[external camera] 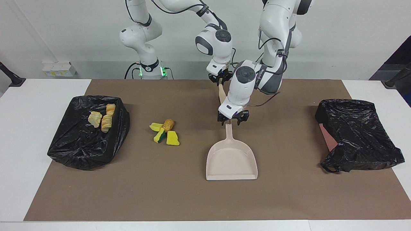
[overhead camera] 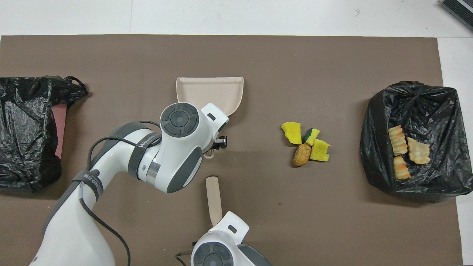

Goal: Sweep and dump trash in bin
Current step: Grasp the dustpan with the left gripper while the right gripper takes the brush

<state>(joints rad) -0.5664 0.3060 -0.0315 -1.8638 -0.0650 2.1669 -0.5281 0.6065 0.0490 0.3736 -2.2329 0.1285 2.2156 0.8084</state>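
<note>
On the brown mat covering the counter, take the dustpan as the landmark. Toward the right arm's end of the counter from it sits a black-bagged bin with 3 pale bread-like chunks on top. Between that bin and the dustpan lies the loose trash: 3 yellow sponge pieces and 1 brown lump, touching one another.

The right tool is clamped on the brush handle, nearer the robots than the dustpan. The left tool straddles the end of the dustpan's handle; it has not gripped yet.

A good grasp here would probably be square across the handle and seated firmly before lifting, so the pan does not swivel. A second black bag lies toward the left arm's end.
</note>
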